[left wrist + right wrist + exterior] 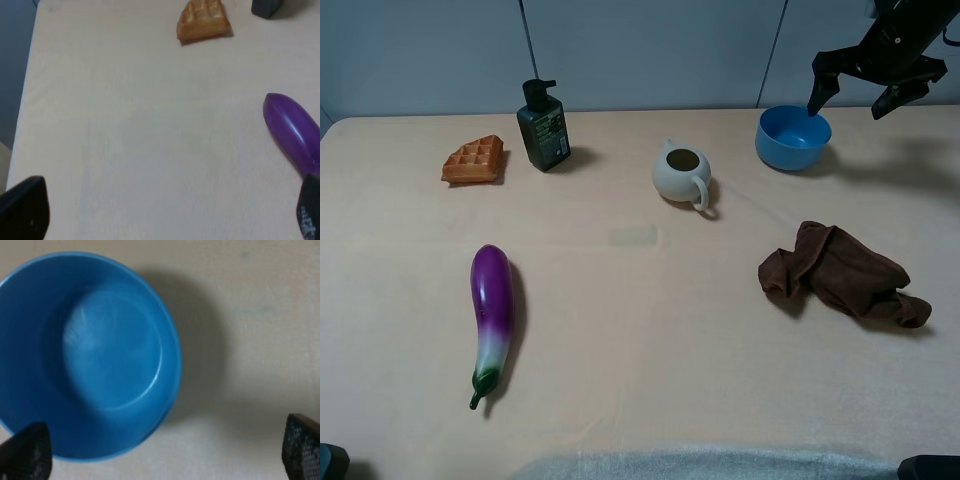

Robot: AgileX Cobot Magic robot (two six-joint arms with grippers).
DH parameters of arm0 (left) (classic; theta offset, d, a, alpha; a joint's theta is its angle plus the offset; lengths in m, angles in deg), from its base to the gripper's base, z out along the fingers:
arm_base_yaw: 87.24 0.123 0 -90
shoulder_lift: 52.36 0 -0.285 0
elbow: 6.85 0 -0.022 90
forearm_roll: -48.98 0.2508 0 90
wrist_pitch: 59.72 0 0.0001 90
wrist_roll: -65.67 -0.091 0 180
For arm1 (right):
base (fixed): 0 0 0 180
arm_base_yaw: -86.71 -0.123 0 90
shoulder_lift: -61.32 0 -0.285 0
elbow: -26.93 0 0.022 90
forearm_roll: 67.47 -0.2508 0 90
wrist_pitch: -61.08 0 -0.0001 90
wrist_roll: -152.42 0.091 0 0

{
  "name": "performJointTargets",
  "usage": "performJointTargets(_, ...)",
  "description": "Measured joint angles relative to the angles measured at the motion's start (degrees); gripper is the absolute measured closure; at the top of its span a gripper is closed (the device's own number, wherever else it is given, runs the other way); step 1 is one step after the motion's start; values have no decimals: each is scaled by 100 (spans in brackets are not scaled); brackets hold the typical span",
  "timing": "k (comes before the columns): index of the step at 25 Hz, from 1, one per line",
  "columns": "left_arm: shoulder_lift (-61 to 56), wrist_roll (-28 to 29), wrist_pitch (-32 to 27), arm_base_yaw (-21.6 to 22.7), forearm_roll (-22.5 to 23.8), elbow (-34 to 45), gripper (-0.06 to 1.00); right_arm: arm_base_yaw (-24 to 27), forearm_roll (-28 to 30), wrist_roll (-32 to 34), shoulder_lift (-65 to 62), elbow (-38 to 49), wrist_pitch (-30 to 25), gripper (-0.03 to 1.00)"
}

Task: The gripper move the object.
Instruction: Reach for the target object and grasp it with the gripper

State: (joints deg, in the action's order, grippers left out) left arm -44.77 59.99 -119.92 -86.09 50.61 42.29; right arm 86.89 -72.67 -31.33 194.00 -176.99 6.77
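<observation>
The bright-blue bowl stands upright and empty at the back right of the table. It fills about the left half of the right wrist view. My right gripper hangs open just above and beside the bowl, one fingertip over its rim, the other off to the right. In the right wrist view its jaws stand wide apart, one fingertip over the bowl's edge. My left gripper is open and empty over bare table near the front left.
A cream teapot stands left of the bowl. A brown cloth lies in front of the bowl. A dark pump bottle, a waffle and a purple eggplant lie on the left half.
</observation>
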Motion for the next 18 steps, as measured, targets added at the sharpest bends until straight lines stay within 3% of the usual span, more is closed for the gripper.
performJointTargets(18, 0, 0, 0, 0, 0, 0, -5, 0, -40, -5, 778, -2, 702, 28)
